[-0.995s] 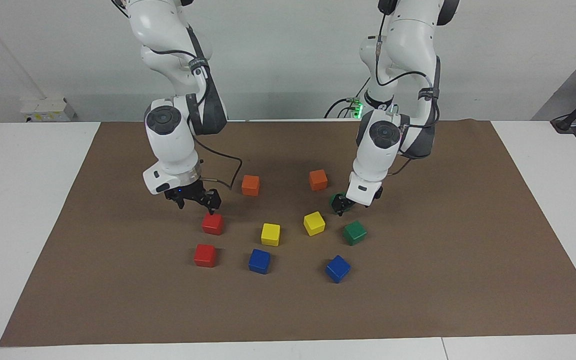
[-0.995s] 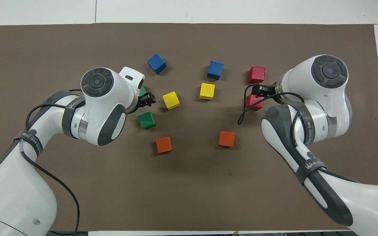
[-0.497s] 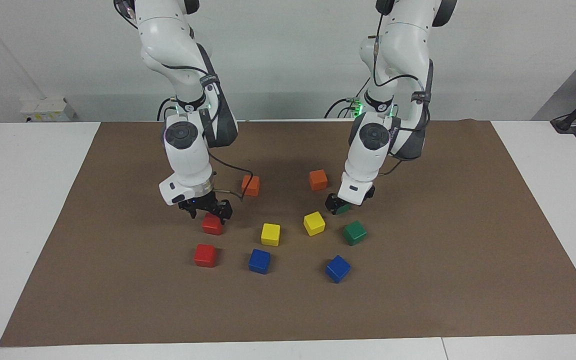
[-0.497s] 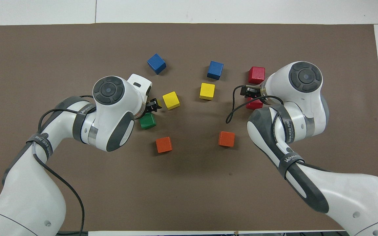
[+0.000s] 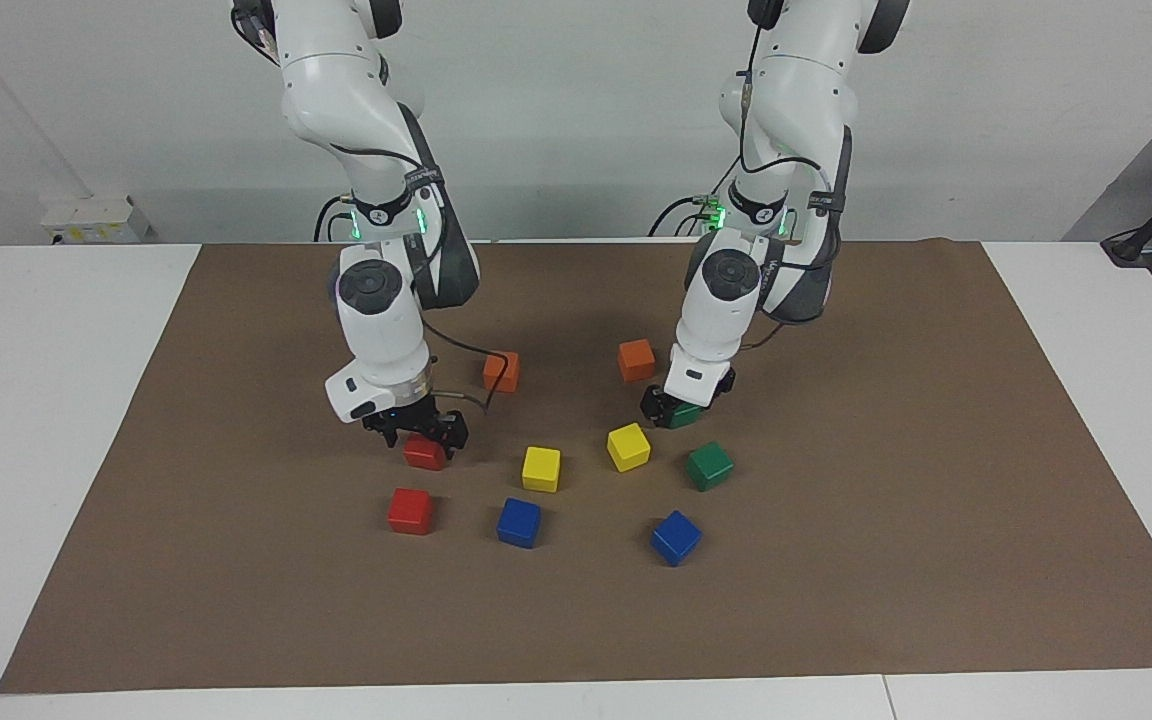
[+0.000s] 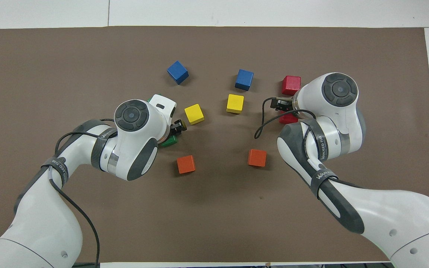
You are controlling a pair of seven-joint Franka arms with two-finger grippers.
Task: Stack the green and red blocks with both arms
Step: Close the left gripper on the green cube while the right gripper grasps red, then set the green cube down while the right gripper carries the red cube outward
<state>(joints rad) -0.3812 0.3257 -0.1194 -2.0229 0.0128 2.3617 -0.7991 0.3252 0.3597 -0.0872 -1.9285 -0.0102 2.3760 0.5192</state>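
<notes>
My right gripper (image 5: 421, 432) is open and low over a red block (image 5: 425, 455), with one finger on each side of it. The second red block (image 5: 410, 510) lies on the mat farther from the robots. My left gripper (image 5: 676, 410) is open and down at a green block (image 5: 686, 416), which shows between its fingers. The second green block (image 5: 710, 466) lies just farther out. In the overhead view the left wrist hides most of the green blocks (image 6: 169, 141). The red blocks (image 6: 291, 85) show beside the right wrist.
Two orange blocks (image 5: 501, 370) (image 5: 636, 359) lie nearer to the robots. Two yellow blocks (image 5: 541, 468) (image 5: 628, 446) lie between the grippers. Two blue blocks (image 5: 518, 522) (image 5: 675, 537) lie farther out. All rest on a brown mat (image 5: 886, 520).
Both arms have swung inward and lowered. The right gripper has come down around the red block and the left gripper has settled at the green block. No block has moved.
</notes>
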